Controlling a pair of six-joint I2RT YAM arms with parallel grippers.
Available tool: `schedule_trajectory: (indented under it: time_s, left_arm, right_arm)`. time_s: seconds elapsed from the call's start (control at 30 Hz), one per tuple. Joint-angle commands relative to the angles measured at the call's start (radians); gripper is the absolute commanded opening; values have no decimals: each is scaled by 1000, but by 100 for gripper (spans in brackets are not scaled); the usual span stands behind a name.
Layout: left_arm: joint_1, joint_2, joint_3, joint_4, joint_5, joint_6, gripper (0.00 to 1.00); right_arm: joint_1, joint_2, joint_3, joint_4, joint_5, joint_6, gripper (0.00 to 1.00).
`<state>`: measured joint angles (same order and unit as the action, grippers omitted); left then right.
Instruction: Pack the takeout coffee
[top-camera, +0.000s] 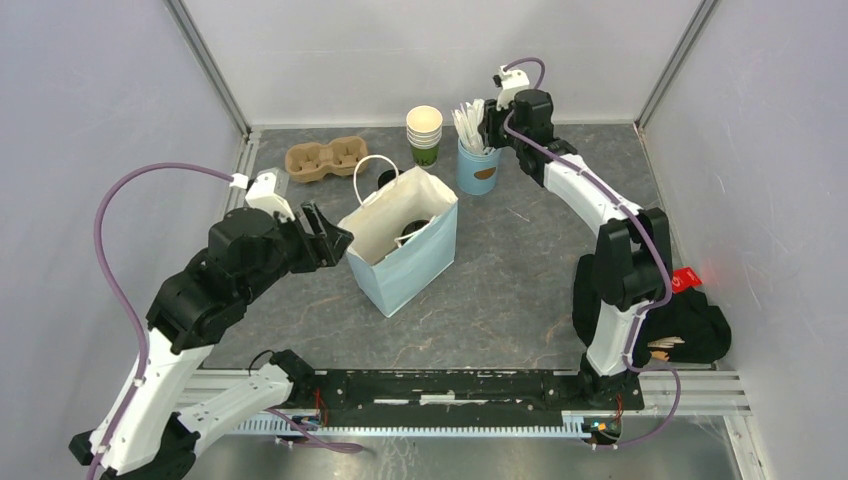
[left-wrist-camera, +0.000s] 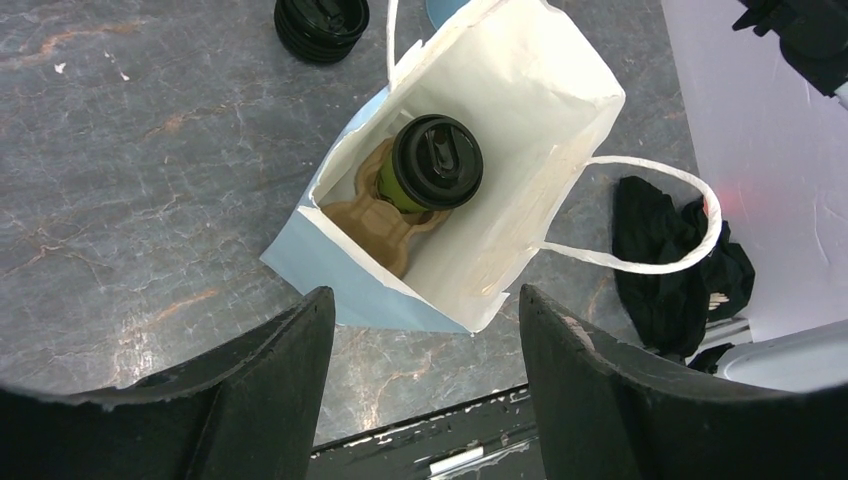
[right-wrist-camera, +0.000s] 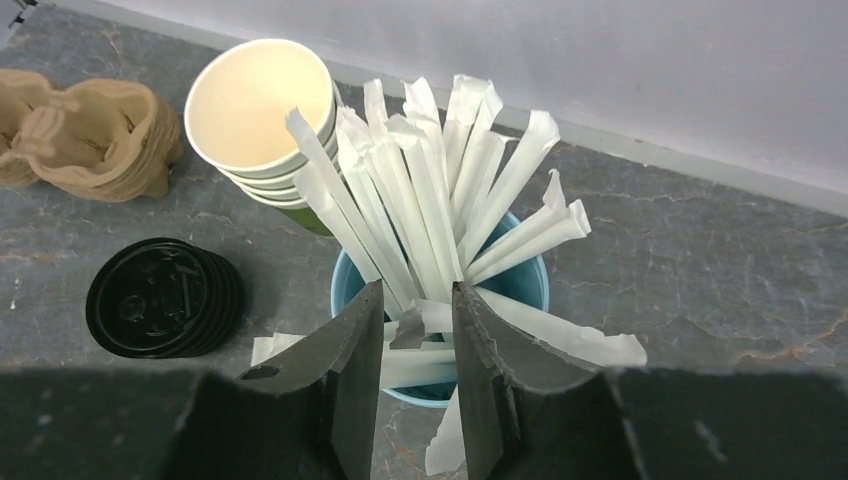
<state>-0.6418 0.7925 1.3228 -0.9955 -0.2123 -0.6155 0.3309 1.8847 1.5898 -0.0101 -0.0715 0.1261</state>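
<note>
One white-and-blue paper bag (top-camera: 410, 265) stands open left of the table's (top-camera: 520, 280) middle, with bare tabletop from it to the near edge. Along the far edge sit one cardboard carrier stack (top-camera: 326, 158), one stack of lidless cups (top-camera: 424, 133) and one blue holder (top-camera: 478, 170) of wrapped straws (top-camera: 468, 120); a black cloth (top-camera: 690, 325) lies at the near right corner. The left gripper (top-camera: 335, 240) hovers just beside the bag's left rim, and the right gripper (top-camera: 490, 130) is over the holder. From the left wrist, the jaws stand wide apart with nothing between them. Below, the takeout coffee (left-wrist-camera: 437, 162), a single green-sided cup under a round black lid, sits upright in one cardboard carrier (left-wrist-camera: 375, 220) at the bag's bottom. One stack of black lids (left-wrist-camera: 320, 25) rests beyond the bag. From the right wrist, the fingers (right-wrist-camera: 355, 340) flank a straw closely; whether they pinch it cannot be told.
</note>
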Motion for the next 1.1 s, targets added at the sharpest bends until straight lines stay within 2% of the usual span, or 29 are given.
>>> schedule_trajectory:
  time_s: [0.0,0.17,0.37,0.5,0.67,0.8,0.87,1.07]
  left_arm:
    - [-1,-10,49,-4,-33,25,74]
    - [-1,-2,68,-12,-25,29,74]
    - [-1,2,112,-19,-25,54,73]
    - [-1,2,117,-15,-25,76,73]
    - [-1,2,123,18,-37,62,73]
    - [-1,27,162,27,12,2,73]
    - [-1,40,184,15,27,-25,72]
    - [-1,32,228,9,33,-82,72]
  right_arm:
    - [2,24,51,20,-2,-7,35]
    - [3,49,81,13,2,-15,26]
    - [7,4,134,-63,16,1,4]
    - [14,-98,118,-58,26,15,2]
    - [15,-173,112,24,96,-54,0]
    - [15,-139,296,-56,110,-85,0]
    - [15,-157,327,-68,95,-64,0]
    - [16,-375,218,-68,73,40,0]
